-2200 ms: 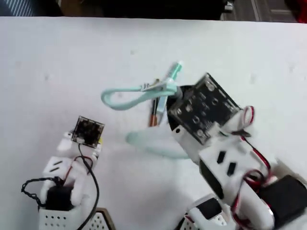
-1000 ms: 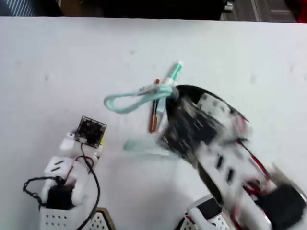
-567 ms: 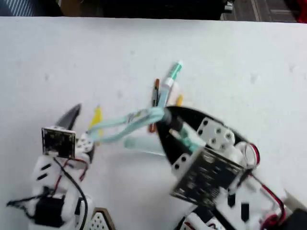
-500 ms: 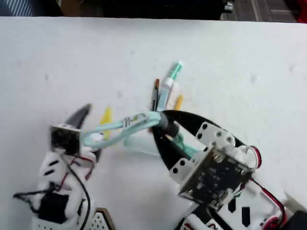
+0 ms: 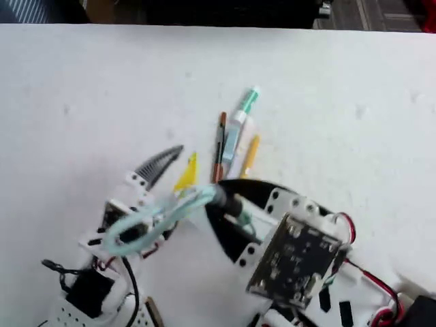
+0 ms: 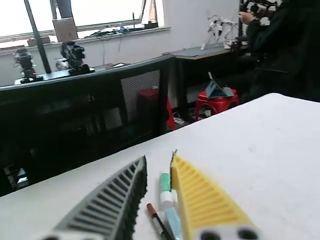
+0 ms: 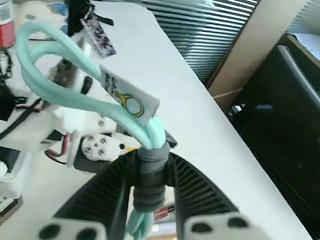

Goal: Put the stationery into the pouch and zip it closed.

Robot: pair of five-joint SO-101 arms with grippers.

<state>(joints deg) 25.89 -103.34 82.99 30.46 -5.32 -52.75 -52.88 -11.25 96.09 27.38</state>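
Above mid-table, right gripper (image 7: pixel 150 162) is clamped on the grey collar of the mint looped cord. Left gripper (image 5: pixel 176 165), jaws apart, faces the stationery (image 5: pixel 231 139) lying on the table just beyond.

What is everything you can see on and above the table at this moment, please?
table: one, white, under everything.
brown pen: one, brown, mid-table, beside the marker.
marker: one, teal and white, between the two pens.
yellow pen: one, yellow-orange, on the marker's other side.
looped cord: one, mint green with a grey band, held above the table.
left gripper: one, grey and yellow fingers, open, pointing at the pens.
right gripper: one, black, shut on the looped cord.
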